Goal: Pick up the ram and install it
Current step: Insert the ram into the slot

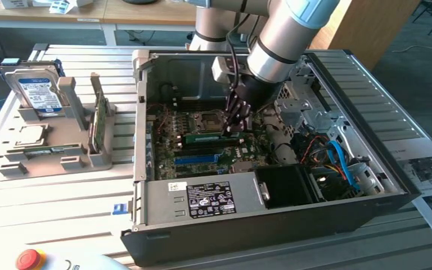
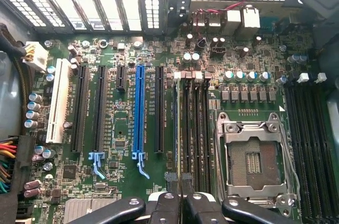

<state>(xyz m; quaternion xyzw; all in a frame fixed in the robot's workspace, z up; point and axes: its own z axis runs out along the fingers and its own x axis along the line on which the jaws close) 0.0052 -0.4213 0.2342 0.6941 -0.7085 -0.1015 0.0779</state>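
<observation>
The ram (image 1: pixel 203 136) is a thin green stick lying along the memory slots just in front of the CPU socket (image 1: pixel 207 119) inside the open computer case (image 1: pixel 201 225). My gripper (image 1: pixel 233 129) reaches down into the case and its black fingers are shut on the ram's end toward the exterior view's right. In the wrist view the gripper (image 2: pixel 180 186) has its fingertips (image 2: pixel 170 181) close together, directly over the black memory slots (image 2: pixel 193 128) beside the CPU socket (image 2: pixel 253 160). There the ram's body is hard to make out between them.
A long blue slot strip (image 2: pixel 140 113) and black expansion slots run beside the memory slots. Blue and red cables (image 1: pixel 340 160) fill the case on the exterior view's right. Left of the case, a grey holder (image 1: pixel 88 154) carries a hard drive (image 1: pixel 40 93), a wider green card (image 1: pixel 99 118) and a processor chip (image 1: pixel 28 135). A red button (image 1: pixel 30 259) sits at the front.
</observation>
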